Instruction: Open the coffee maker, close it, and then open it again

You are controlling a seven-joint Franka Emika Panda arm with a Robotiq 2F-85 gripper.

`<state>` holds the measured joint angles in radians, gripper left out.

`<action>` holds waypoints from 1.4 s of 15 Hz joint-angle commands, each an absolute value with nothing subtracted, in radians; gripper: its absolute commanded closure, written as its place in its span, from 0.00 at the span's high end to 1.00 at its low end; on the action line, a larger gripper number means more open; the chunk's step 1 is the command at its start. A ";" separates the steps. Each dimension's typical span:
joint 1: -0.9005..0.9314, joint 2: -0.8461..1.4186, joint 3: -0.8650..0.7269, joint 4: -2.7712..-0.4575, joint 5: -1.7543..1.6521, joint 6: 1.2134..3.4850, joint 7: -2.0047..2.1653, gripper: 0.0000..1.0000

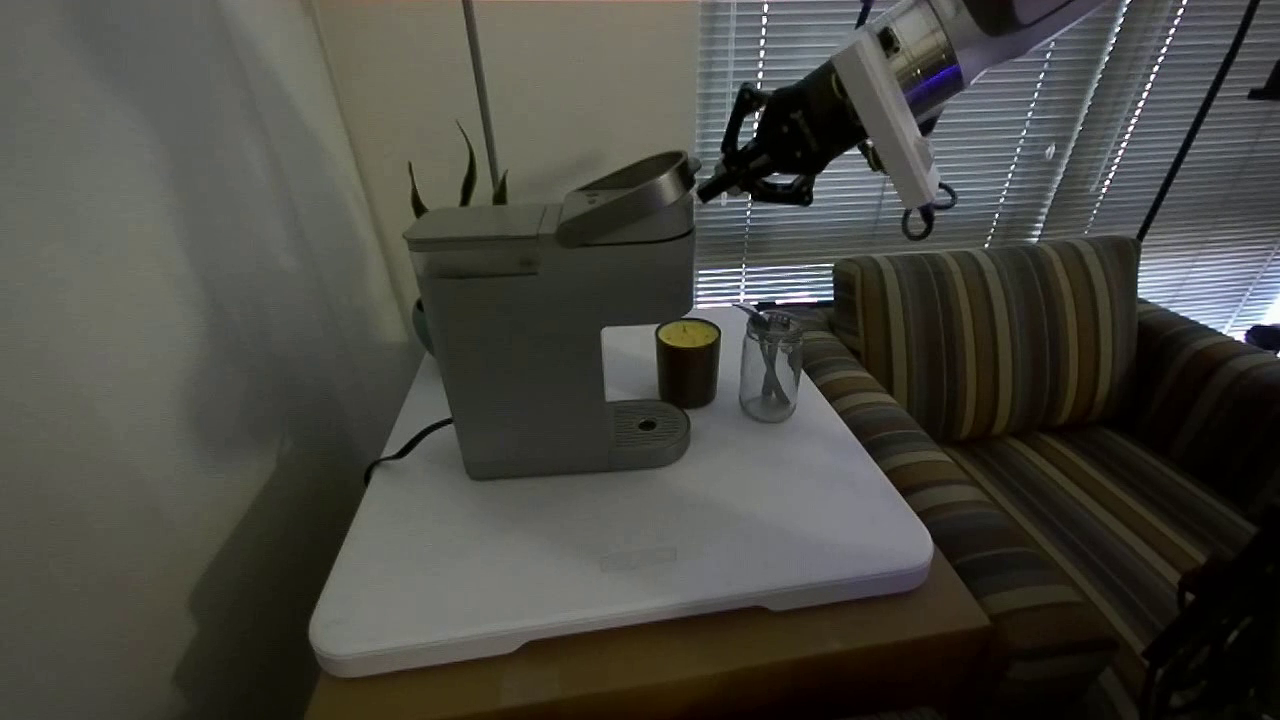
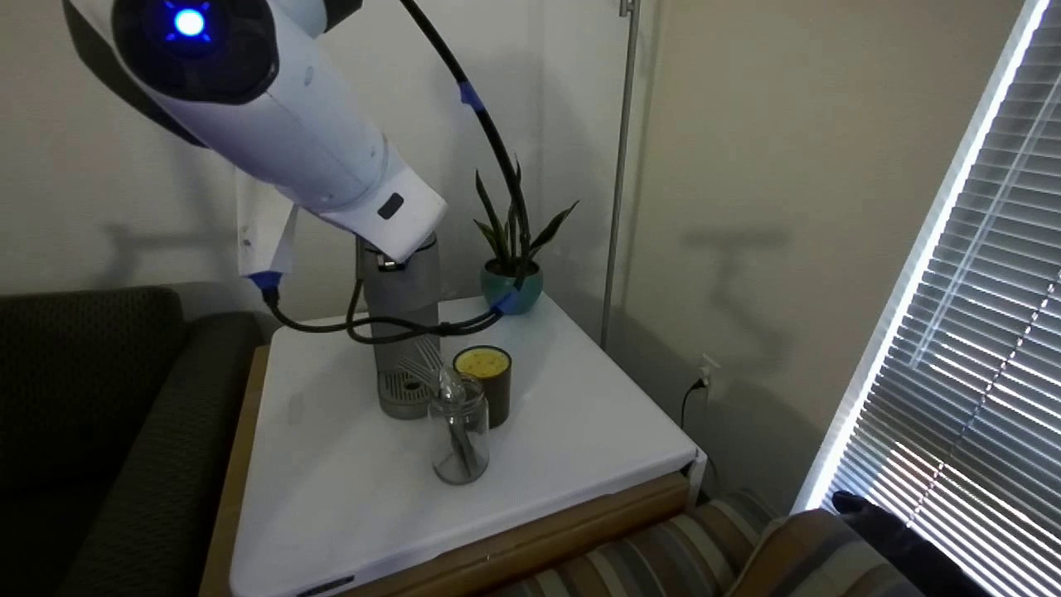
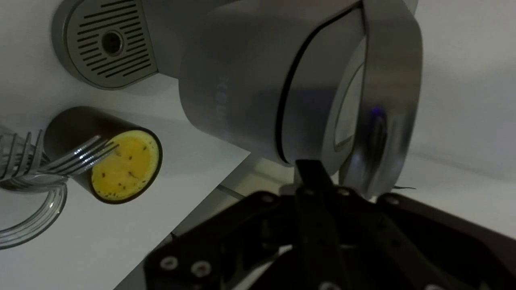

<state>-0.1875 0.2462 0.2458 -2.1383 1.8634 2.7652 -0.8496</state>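
The grey coffee maker [image 1: 530,350] stands upright on the white tabletop. Its darker lid [image 1: 630,200] slopes up toward the front, and the wrist view shows a gap under the raised metal lid band [image 3: 393,92]. My gripper [image 1: 708,190] is shut with nothing between its fingers, at the front of the machine just off the lid's front edge. In the wrist view the gripper [image 3: 310,165] overlaps the head below the band; whether it touches cannot be made out. In an exterior view the arm covers the top of the coffee maker [image 2: 406,298] and hides the gripper.
Close by the drip base [image 1: 650,432] are a dark cup with yellow contents [image 1: 688,380] and a glass jar [image 1: 770,385] holding forks. A potted plant [image 2: 511,286] sits behind the machine. A striped armchair [image 1: 990,340] borders the white tabletop [image 1: 600,540]. The arm's cable [image 2: 406,330] hangs low.
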 commanded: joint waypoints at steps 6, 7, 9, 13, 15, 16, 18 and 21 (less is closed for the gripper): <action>-0.192 0.187 0.245 -2.156 1.846 2.751 -0.836 0.00; -0.191 0.189 0.246 -2.151 1.852 2.747 -0.840 0.00; -0.190 0.191 0.247 -2.149 1.862 2.742 -0.844 0.00; -0.189 0.193 0.246 -2.150 1.875 2.745 -0.847 0.00; -0.188 0.195 0.246 -2.153 1.879 2.749 -0.846 0.00; -0.189 0.195 0.246 -2.154 1.888 2.749 -0.849 0.00; -0.190 0.193 0.245 -2.155 1.908 2.748 -0.855 0.00; -0.189 0.186 0.245 -2.149 1.934 2.741 -0.871 0.00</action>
<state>-0.1858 0.1989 0.2461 -2.1472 1.8931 2.7602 -0.8323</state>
